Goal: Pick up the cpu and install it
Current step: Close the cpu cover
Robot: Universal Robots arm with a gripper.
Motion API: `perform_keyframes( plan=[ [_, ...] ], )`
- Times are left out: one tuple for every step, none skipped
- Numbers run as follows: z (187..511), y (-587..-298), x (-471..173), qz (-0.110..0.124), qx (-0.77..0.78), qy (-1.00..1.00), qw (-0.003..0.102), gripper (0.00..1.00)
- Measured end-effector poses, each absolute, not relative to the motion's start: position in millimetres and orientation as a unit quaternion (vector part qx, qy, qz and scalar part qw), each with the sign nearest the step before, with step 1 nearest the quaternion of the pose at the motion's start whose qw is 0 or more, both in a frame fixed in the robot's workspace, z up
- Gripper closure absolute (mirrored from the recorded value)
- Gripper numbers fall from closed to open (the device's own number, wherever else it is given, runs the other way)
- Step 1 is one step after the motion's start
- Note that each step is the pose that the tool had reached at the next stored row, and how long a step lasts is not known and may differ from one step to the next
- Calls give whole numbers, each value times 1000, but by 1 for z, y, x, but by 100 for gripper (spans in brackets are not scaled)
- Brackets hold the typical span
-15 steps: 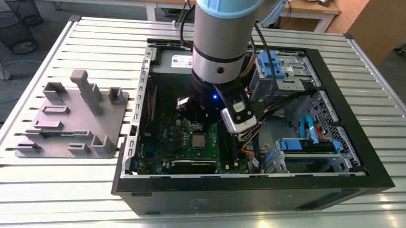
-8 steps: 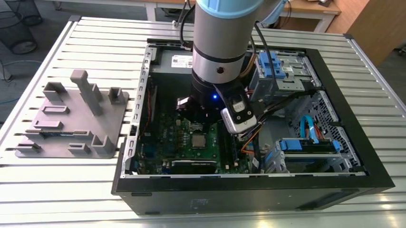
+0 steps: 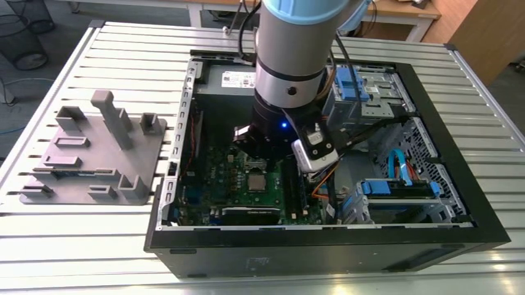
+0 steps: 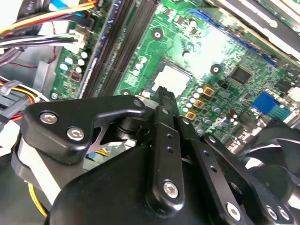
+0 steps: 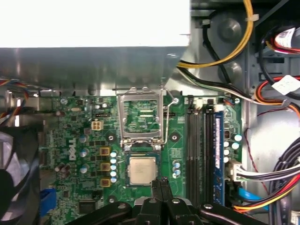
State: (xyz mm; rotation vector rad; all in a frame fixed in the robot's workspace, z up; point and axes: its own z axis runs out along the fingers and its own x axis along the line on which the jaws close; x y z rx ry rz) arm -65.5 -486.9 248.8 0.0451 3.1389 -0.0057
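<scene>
First wrist view has my claw (image 5: 161, 182) pinched narrow, fingertips together with nothing between them, hanging low over the board (image 5: 70, 136). The cpu (image 5: 142, 170) lies flat in its socket, silver top up, just beside my tips; I cannot tell whether they touch it. The bracket (image 5: 140, 119) stands flipped open on the far side of the socket from me.

Exterior view puts the cpu (image 3: 258, 182) at six o'clock from my wrist, inside the case (image 3: 328, 236), with the grey fixture (image 3: 90, 153) well apart at nine o'clock on the table (image 3: 123, 49).

I judge the placing step to be done or nearly so: chip down, claw empty, bracket not yet closed. Any move from here calls for a straight, clean lift, so my tips don't nudge the chip askew in its seat or brush the memory slots (image 5: 197, 150) nearby.
</scene>
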Motion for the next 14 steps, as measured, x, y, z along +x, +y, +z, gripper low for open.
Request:
perform_keyframes(
  plan=[
    [249, -487, -64, -2, 14, 1000, 1, 89],
    [249, -486, -61, -2, 14, 1000, 1, 89],
    [249, -486, -59, -2, 14, 1000, 1, 89],
    [249, -486, -57, -2, 14, 1000, 1, 89],
    [249, -485, -55, -2, 14, 1000, 1, 89],
    [249, -485, -53, -2, 14, 1000, 1, 89],
    [248, -485, -51, -2, 14, 1000, 1, 89],
    [248, -484, -49, -2, 14, 1000, 1, 89],
    [248, -483, -47, -2, 14, 1000, 1, 89],
    [248, -482, -46, -2, 14, 1000, 1, 89],
    [248, -481, -44, -2, 14, 1000, 1, 89],
    [248, -480, -42, -2, 14, 1000, 1, 89],
    [248, -479, -40, -2, 13, 1000, 1, 89],
    [248, -479, -39, -2, 13, 1000, 1, 89]
  ],
)
